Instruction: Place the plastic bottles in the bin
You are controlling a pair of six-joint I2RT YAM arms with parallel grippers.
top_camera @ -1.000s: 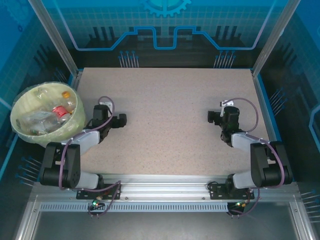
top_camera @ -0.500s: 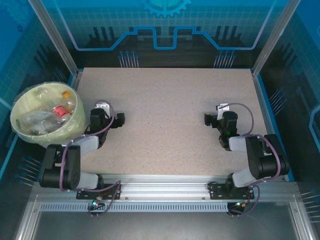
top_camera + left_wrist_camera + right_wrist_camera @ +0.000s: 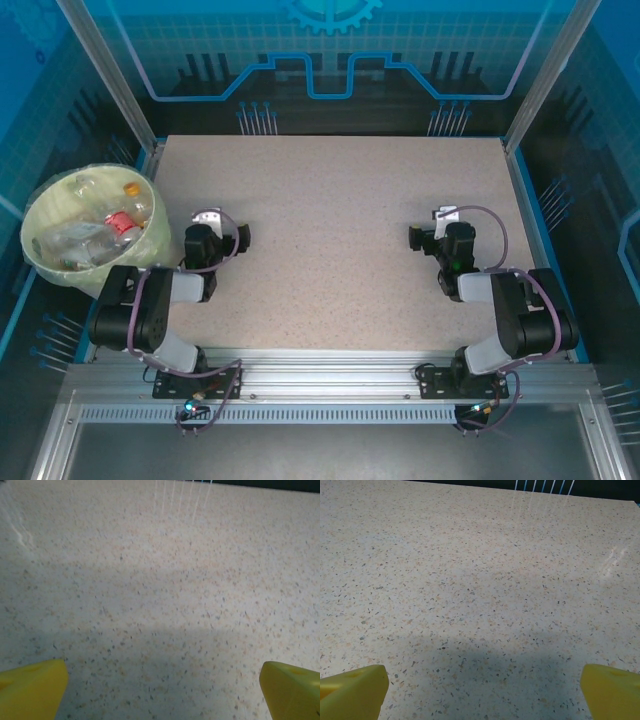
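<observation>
We see the bin (image 3: 152, 243) at the left edge of the bench (image 3: 330, 200), just beside the folded left arm (image 3: 140, 315), with a thin bag lining it and turned over its rim. The plastic bottles (image 3: 118, 224) lie jumbled inside it. One has a red label and another an orange cap, though from above we cannot count them with any confidence. The left pincer (image 3: 242, 237) sits low over the speckled bench on the left side. Its yellow fingers (image 3: 31, 687) are spread wide and grip nothing. The right pincer (image 3: 414, 237) is opposite it on the right side, well apart from the bin, its jaws likewise wide apart and empty.
</observation>
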